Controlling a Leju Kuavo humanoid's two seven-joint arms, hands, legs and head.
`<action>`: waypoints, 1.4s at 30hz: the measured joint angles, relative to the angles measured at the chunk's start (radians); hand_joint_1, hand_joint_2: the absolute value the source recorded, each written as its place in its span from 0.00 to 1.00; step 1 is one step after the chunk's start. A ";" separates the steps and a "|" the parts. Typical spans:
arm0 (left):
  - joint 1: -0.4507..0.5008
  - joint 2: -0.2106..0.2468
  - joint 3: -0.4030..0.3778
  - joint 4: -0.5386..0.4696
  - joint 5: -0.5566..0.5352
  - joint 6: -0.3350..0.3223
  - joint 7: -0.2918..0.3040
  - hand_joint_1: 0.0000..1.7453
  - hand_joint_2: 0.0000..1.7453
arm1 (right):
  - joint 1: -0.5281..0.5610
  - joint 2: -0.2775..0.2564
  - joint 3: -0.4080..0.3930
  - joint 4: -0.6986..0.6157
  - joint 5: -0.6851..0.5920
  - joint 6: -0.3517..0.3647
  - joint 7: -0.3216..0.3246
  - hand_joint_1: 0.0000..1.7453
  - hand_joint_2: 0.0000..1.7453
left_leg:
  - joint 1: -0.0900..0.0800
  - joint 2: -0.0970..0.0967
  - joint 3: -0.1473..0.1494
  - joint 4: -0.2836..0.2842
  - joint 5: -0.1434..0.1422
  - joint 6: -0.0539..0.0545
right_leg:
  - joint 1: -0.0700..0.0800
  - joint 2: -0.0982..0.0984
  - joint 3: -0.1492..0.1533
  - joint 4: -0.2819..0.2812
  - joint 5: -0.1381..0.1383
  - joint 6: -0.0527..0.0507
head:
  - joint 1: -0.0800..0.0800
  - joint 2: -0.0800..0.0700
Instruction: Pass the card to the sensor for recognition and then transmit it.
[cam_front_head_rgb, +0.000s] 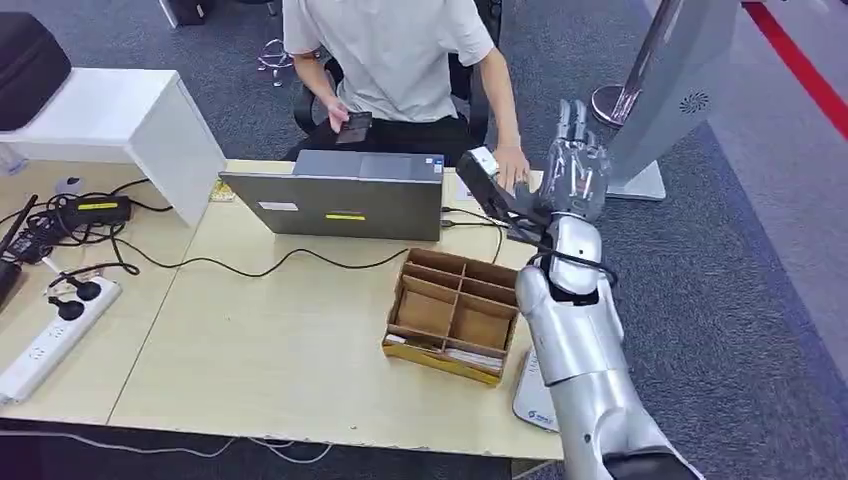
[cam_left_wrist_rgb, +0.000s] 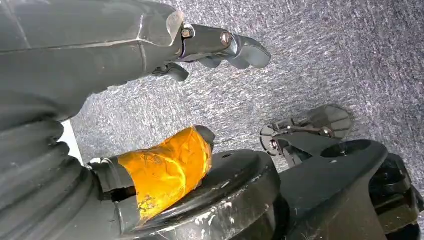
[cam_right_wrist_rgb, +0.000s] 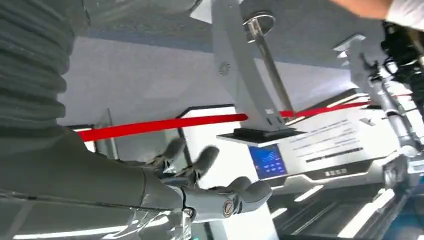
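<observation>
Evidently the work stands at its last step, the hand-over: the right hand (cam_front_head_rgb: 576, 168) is raised beyond the far edge of the counter (cam_front_head_rgb: 280, 340), towards a seated person whose hand (cam_front_head_rgb: 513, 170) reaches out just beside it. The card itself cannot be picked out with certainty. The small white-faced piece (cam_front_head_rgb: 481, 158) atop a dark fitting, near the person's hand, is part of the right wrist's camera mount, and who holds the card cannot be told.

A flat white pad (cam_front_head_rgb: 536, 398) with a blue mark lies at the near edge of the counter, just beside the compartmented cardboard box (cam_front_head_rgb: 455, 310); it may be the sensor, though this is a judgement only.

Right hand: the fingers (cam_right_wrist_rgb: 200, 161) are extended and spread apart, with nothing seen between them and the thumb in the wrist view. Judged empty.

Left hand (cam_left_wrist_rgb: 150, 65): hanging over the carpet, fingers loosely curved and well apart from the orange-taped thumb (cam_left_wrist_rgb: 165, 167); it holds nothing.

Next move, if the card has indeed gone across: draw the right arm back clear of the laptop (cam_front_head_rgb: 345, 200) and the box. If not, the release needs confirming first.
</observation>
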 joint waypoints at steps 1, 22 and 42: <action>0.000 0.000 0.000 0.000 0.001 0.002 -0.001 0.00 1.00 | 0.000 -0.012 -0.011 0.003 0.001 -0.003 0.006 0.00 1.00 | 0.000 0.000 0.000 0.000 0.000 0.000 | 0.000 0.000 0.000 0.000 0.000 0.000 | 0.000 0.000; 0.002 0.000 0.005 0.000 0.031 0.006 -0.003 0.00 1.00 | 0.029 -0.185 -0.176 0.069 -0.008 -0.064 0.059 0.00 1.00 | 0.000 -0.007 0.000 0.001 0.000 0.000 | 0.000 -0.007 0.001 -0.002 -0.001 0.001 | 0.000 0.000; 0.006 -0.032 0.096 0.000 0.108 0.066 0.015 0.00 1.00 | 0.570 -0.392 -0.904 0.574 -0.019 -0.229 0.045 0.00 1.00 | 0.000 -0.012 0.002 -0.001 -0.009 0.009 | 0.000 -0.012 0.008 -0.006 -0.009 0.006 | 0.000 0.000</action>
